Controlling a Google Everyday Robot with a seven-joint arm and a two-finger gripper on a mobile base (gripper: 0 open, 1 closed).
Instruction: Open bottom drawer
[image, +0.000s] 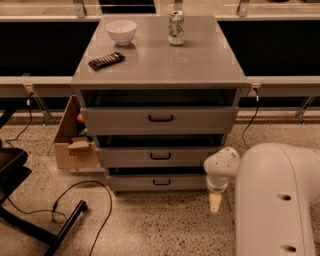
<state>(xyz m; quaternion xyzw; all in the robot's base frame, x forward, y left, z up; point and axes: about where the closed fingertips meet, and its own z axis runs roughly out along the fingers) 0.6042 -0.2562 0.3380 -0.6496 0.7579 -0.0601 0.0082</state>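
Note:
The grey cabinet (159, 65) has three drawer fronts. The bottom drawer (135, 183) is the lowest and shallowest, with a small black bar handle (161, 182) at its centre and a dark gap above its front. My gripper (215, 202) hangs from the white wrist (221, 167), pointing down at the floor. It sits just right of the bottom drawer's right end, apart from the handle. It holds nothing that shows.
A white bowl (121, 31), a can (175, 28) and a black remote (106, 61) sit on the cabinet top. A cardboard box (74, 142) stands at the left. A black cable (95, 207) and chair legs (30, 220) lie on the floor. My white arm body (277, 200) fills the lower right.

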